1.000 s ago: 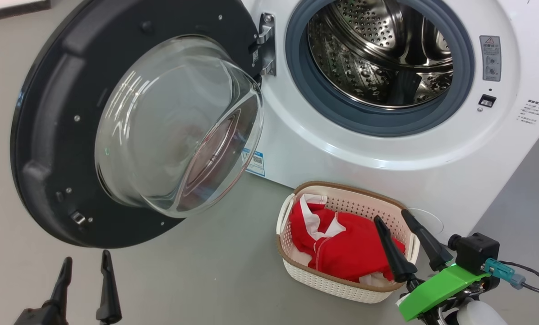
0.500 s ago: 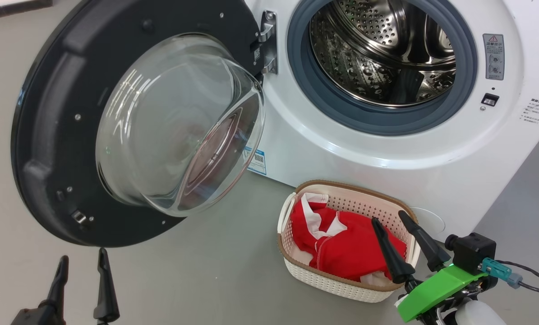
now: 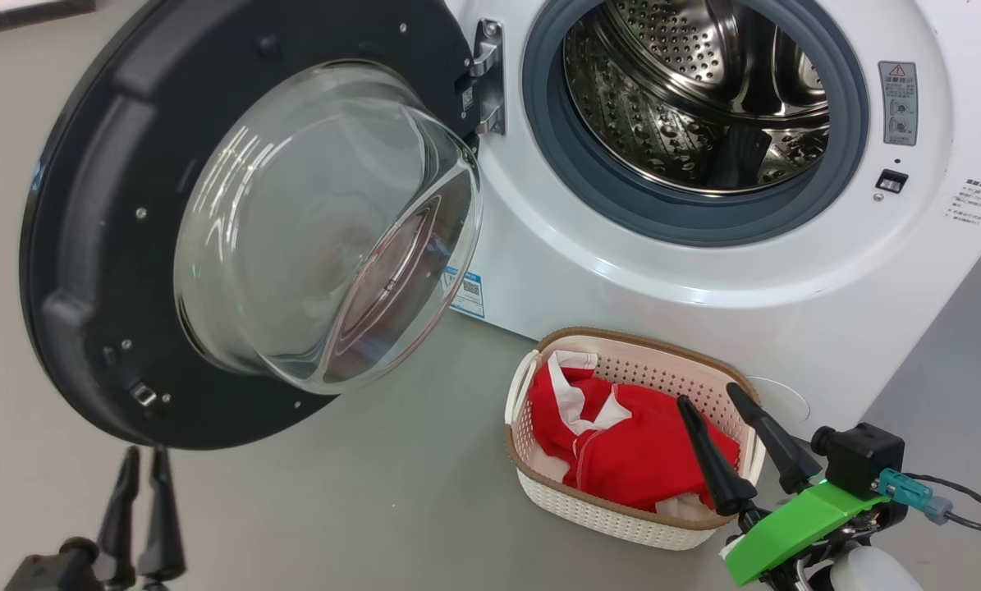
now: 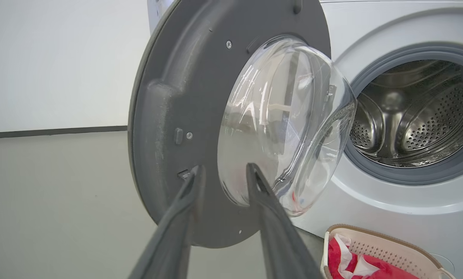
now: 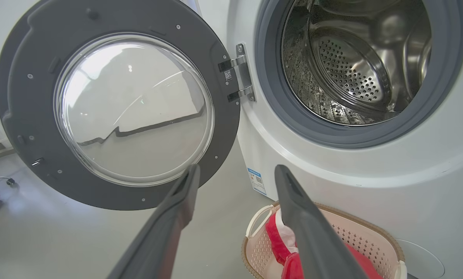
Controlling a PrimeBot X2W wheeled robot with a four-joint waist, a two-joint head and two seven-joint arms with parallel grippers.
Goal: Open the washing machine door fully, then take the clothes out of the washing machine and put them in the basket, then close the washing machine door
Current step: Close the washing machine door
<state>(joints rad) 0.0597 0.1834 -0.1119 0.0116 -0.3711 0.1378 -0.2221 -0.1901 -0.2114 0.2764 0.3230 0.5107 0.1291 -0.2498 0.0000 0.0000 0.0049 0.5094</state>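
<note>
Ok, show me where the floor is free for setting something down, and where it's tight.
Free: the floor between the lower rim of the washing machine door and the basket. Tight: the basket, full of the clothes, with the right gripper over its right end; also by the door's lower rim, where the left gripper sits.

A blue label [image 3: 467,293] with a code square is carried low on the front of the washing machine [image 3: 621,279], and a grey warning sticker [image 3: 899,103] headed by a red triangle is fixed right of the drum opening [image 3: 695,98]. Small print [image 3: 973,203] is set further right, and a tiny code sticker [image 5: 228,75] is seen by the door hinge [image 5: 243,77]; no wording can be read.
</note>
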